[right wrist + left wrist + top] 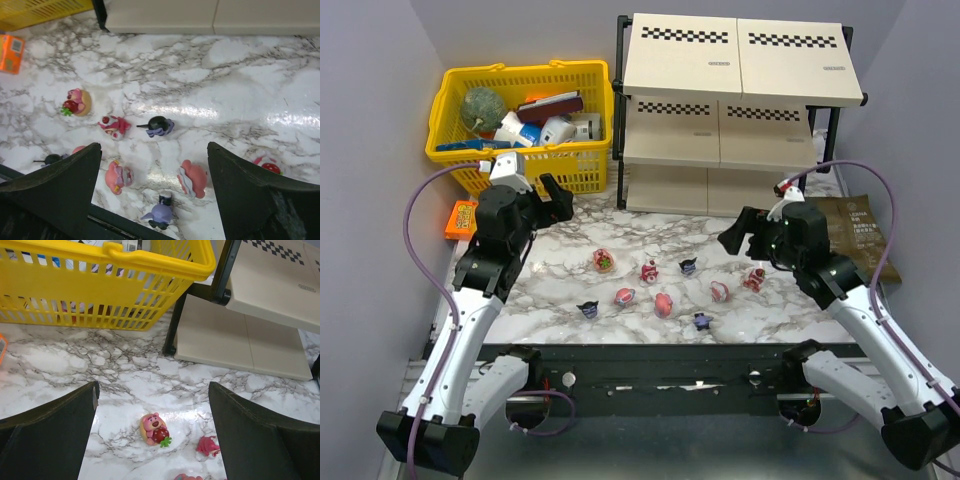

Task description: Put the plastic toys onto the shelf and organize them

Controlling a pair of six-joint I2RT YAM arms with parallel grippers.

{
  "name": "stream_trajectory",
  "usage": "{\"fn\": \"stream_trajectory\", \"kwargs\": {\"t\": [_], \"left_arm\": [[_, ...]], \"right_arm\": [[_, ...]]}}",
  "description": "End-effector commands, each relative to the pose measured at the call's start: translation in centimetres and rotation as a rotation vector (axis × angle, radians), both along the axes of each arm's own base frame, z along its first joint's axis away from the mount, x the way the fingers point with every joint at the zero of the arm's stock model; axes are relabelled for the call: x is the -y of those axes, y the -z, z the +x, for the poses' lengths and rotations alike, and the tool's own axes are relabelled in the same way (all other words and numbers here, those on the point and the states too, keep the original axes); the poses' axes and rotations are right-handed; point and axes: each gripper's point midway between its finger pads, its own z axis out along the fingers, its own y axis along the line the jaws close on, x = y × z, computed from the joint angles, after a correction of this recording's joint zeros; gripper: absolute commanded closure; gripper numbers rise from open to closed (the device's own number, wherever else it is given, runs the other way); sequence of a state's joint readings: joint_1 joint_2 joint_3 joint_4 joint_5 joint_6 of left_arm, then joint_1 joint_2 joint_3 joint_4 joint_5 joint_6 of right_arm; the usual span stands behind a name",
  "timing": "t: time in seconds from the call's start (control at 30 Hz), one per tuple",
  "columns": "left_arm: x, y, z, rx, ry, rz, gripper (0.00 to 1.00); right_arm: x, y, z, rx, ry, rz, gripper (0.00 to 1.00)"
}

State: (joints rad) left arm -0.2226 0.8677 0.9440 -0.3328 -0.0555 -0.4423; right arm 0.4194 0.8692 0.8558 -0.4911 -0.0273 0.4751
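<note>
Several plastic toys lie scattered on the marble table in front of the shelf (740, 100), among them a pink bear with a strawberry (604, 261), a dark purple figure (688, 266) and a pink one (663, 304). My left gripper (552, 205) hangs open above the table's left part; its wrist view has the bear (155, 429) lying below the open jaws (152, 387). On the right, my right gripper (745, 238) is open over the toys. In its view a pink toy (194, 178), another pink one (118, 176) and a purple one (161, 212) lie between the fingers (152, 147).
A yellow basket (520, 160) with larger items stands at the back left, beside the shelf. An orange box (460, 218) lies at the left table edge. A brown pouch (855, 235) lies right of the shelf's foot.
</note>
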Motion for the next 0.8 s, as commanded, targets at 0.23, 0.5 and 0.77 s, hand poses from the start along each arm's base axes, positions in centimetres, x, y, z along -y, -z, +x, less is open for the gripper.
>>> {"fn": "stream_trajectory", "kwargs": {"t": [0.23,0.5,0.77], "left_arm": [[2.0,1.0,0.7,-0.011,0.078,-0.058,0.01],[2.7,1.7,1.1,-0.032,0.103,-0.080,0.01],[3.1,2.1,1.1,-0.042,0.114,-0.079,0.01]], "right_arm": [[-0.3,7.5,-2.5,-0.231,0.103,0.021,0.16],[-1.2,11.8,-4.6,-0.334,0.076,-0.072,0.16],[-1.7,15.2,-5.5,-0.385,0.045,-0.132,0.16]]}}
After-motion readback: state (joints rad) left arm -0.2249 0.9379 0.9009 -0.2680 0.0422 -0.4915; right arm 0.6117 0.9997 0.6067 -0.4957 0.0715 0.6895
